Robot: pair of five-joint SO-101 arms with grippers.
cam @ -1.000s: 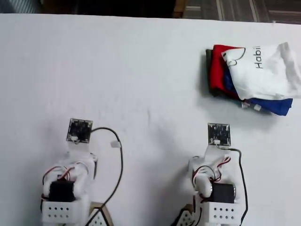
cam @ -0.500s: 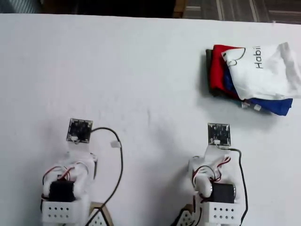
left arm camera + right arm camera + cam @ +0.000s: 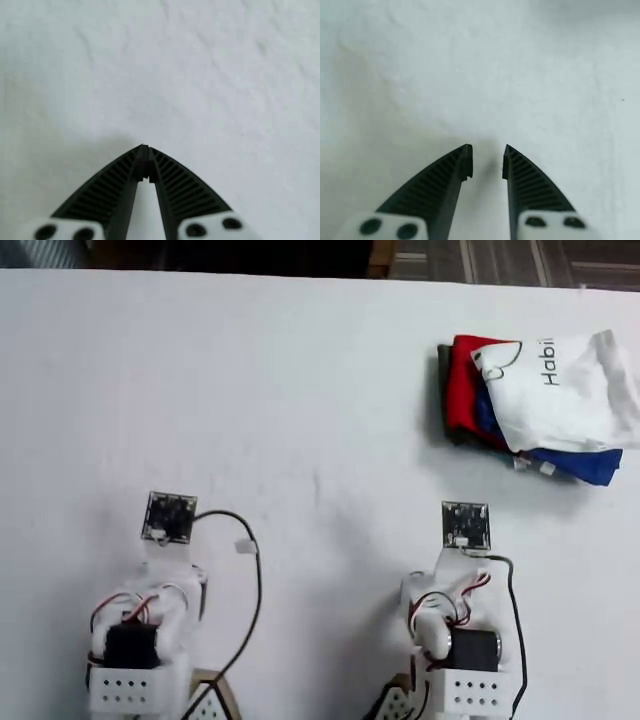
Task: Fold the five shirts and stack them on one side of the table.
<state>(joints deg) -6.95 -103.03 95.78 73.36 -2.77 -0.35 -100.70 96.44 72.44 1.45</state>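
While both arms sit tucked in, well apart from the pile, the folding looks as good as done.

Across the white table [image 3: 200, 390], the pile of shirts [image 3: 530, 405] lies alone: a white shirt [image 3: 560, 390] on top, a red shirt [image 3: 462, 390] and a blue shirt [image 3: 585, 465] showing beneath it, and a dark edge under those. Whether all five are there I cannot tell. The nearer arm [image 3: 455, 630] and the farther arm [image 3: 140, 640] both keep clear of the pile. The left gripper [image 3: 144, 160] hangs over bare table with its jaws pressed together on nothing. The right gripper [image 3: 487, 162] has its jaws a little apart, holding nothing. I judge the last step reached. The next move, if any, calls for squaring the white shirt, which sits askew on the pile.
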